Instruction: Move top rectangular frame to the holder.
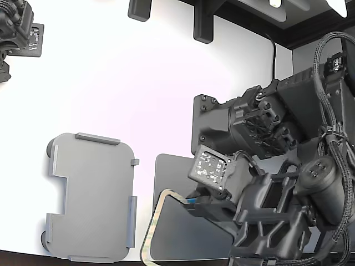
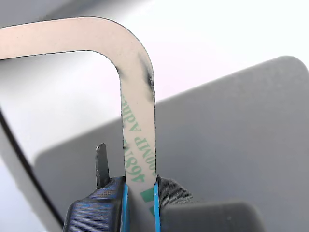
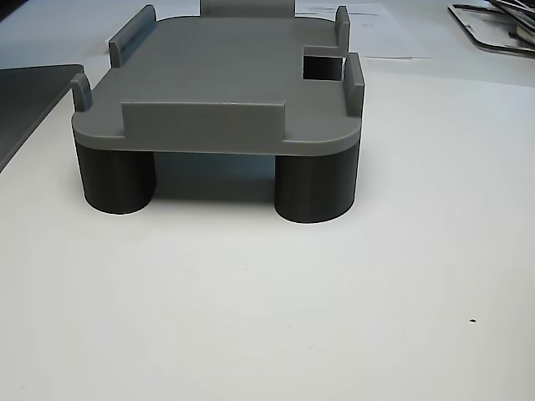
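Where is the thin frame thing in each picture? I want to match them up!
Exterior view: the frame is low in the middle, lifted over the dark pad, pinched by the hand.
Wrist view: the frame fills the middle, rising out of the hand.
Other view: not in it; only the grey holder on its round feet.
Shared landmark: the dark pad, also at the other view's left edge.

The arm reaches in from the exterior view's right, its claw [image 2: 140,193] clamped on the frame [image 2: 137,121].
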Robot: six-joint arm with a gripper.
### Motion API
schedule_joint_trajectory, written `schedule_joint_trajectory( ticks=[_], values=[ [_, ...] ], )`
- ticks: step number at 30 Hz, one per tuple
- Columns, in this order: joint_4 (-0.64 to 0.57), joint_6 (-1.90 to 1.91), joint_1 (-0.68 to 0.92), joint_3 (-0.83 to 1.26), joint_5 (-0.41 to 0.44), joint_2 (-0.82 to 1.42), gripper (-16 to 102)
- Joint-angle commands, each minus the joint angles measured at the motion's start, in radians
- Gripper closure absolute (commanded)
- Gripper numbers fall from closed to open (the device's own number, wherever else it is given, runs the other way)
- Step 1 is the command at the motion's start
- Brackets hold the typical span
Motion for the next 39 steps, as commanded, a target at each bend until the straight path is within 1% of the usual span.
schedule_joint_trajectory(
  ticks=[1, 9, 14, 18, 24, 27, 32, 39],
  values=[
    [0.011, 0.094, -0.04, -0.149, 0.017, -0.055, 97],
    [0.009, 0.433, -0.133, -0.293, 0.067, -0.249, 97],
    [0.009, 0.592, -0.184, -0.337, 0.057, -0.321, 97],
    [0.009, 0.69, -0.222, -0.342, 0.04, -0.328, 97],
    [0.011, 0.798, -0.278, -0.416, 0.066, -0.39, 97],
    [0.011, 0.833, -0.295, -0.453, 0.055, -0.44, 97],
    [0.012, 0.856, -0.311, -0.489, 0.008, -0.485, 98],
    [0.012, 0.867, -0.311, -0.426, -0.031, -0.439, 98]
  ],
)
